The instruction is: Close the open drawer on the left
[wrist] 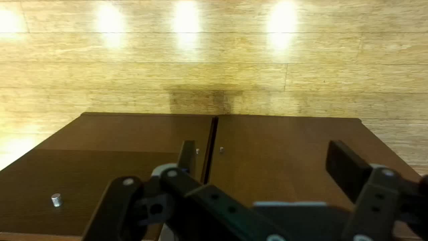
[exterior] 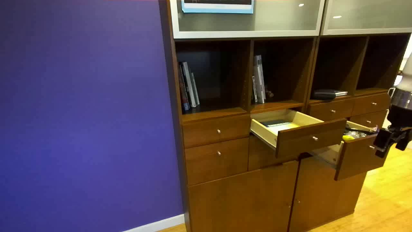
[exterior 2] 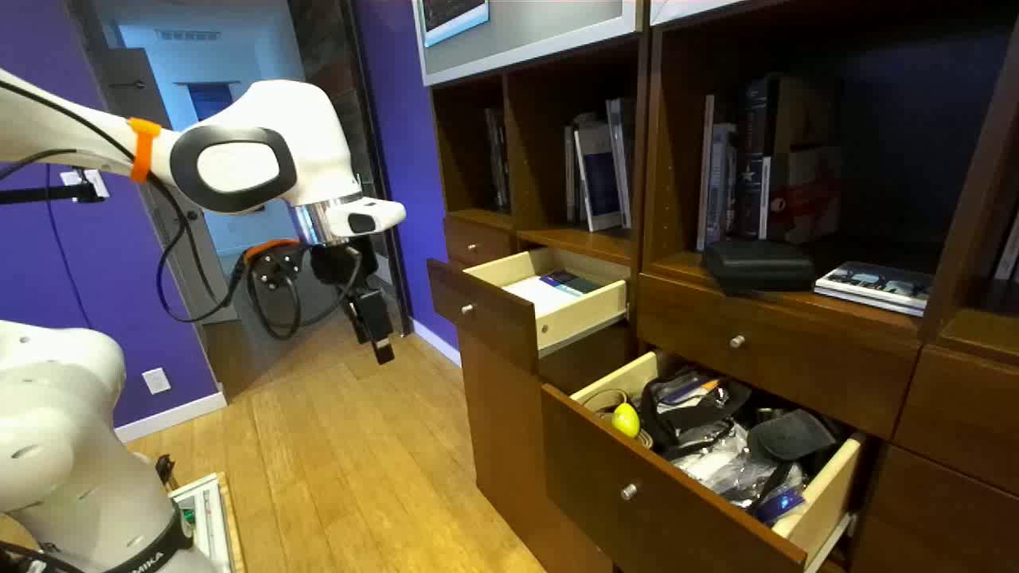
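Note:
The shallow drawer (exterior: 310, 137) with its wide brown front and small metal knob stands pulled out at the upper middle of the cabinet in an exterior view. It also shows in an exterior view (exterior 2: 482, 314), with pale inner sides and papers inside. I do not see it in the wrist view. My gripper (exterior: 392, 145) hangs in front of the cabinet, pointing down, apart from the drawers in an exterior view (exterior 2: 380, 342). In the wrist view its fingers (wrist: 262, 152) are wide apart with nothing between them.
A deeper drawer (exterior 2: 637, 485) is also pulled out, full of cables and bags. A dark front with a knob, apparently this drawer (wrist: 67, 180), shows in the wrist view. Cabinet doors (wrist: 284, 150) reach down to the wooden floor (wrist: 133, 73). Books (exterior: 190, 85) stand on the shelves.

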